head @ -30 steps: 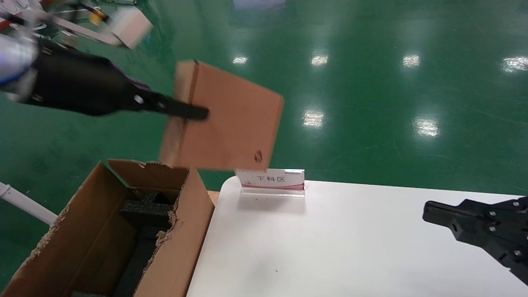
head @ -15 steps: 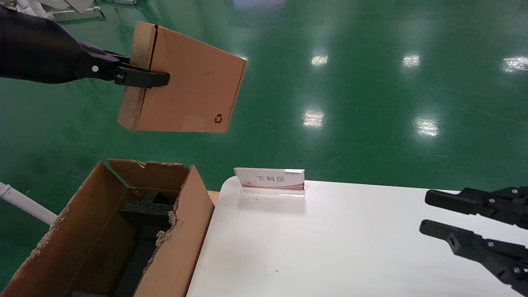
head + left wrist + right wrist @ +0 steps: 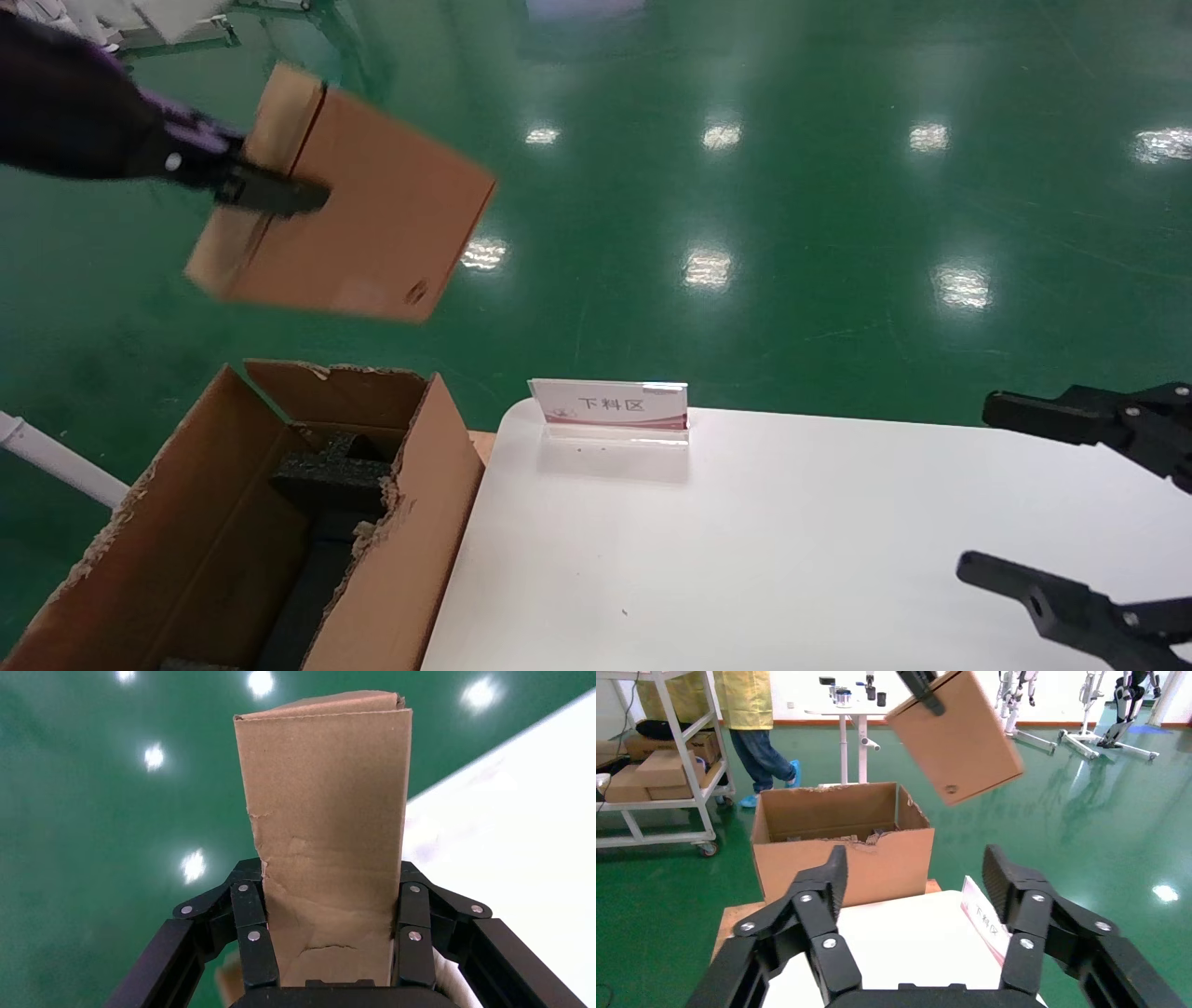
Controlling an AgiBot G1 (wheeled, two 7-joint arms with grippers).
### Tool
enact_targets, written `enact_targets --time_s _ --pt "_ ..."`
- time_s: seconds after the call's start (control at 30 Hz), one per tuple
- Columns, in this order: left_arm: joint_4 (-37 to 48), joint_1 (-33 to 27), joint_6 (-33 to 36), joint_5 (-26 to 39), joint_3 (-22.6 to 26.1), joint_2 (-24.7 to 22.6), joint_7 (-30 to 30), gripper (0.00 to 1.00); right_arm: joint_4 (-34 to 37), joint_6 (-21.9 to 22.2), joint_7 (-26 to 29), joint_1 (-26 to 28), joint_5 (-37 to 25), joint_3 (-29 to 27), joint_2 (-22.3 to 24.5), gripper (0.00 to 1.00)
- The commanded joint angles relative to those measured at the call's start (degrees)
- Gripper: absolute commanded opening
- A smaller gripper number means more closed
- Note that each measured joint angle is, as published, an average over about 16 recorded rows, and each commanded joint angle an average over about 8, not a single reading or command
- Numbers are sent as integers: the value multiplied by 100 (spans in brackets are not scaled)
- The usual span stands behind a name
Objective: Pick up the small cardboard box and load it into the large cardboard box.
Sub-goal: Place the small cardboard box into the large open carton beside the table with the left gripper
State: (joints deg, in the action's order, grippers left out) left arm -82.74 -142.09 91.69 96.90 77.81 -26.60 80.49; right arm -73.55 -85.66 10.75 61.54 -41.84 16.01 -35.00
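A: While the small cardboard box [image 3: 358,224] is held in the air, where exactly is it seen?

B: It is seen tilted above the green floor [image 3: 792,205], beyond the far end of the large cardboard box [image 3: 233,522] and higher than its torn rim. It is clear of the white table [image 3: 792,550].

A: By what is it held?

B: It is pinched by the left gripper [image 3: 270,191], whose fingers [image 3: 253,931] are pressed against two opposite faces at one end of the carton, as is shown in the left wrist view. Creases can be made out in the cardboard between them.

A: And the large cardboard box?

B: It is set beside the left edge of the white table, open at the top; dark foam [image 3: 326,480] is seen inside.

A: What is to be said of the other arm?

B: The right gripper [image 3: 1052,503] is held over the right side of the table, its fingers spread wide with nothing between them. A small sign [image 3: 610,407] is stood at the table's far edge.
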Motion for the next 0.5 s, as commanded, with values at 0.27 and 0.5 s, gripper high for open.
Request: enact_targets --time_s 0.27,0.5 --pt "349 -905 611 132 1619 -580 475 0 0 0 0 0 0 0 0 100" --pt "912 -1372 728 -276 3003 -1039 808 0 0 0 0 0 0 0 0 100"
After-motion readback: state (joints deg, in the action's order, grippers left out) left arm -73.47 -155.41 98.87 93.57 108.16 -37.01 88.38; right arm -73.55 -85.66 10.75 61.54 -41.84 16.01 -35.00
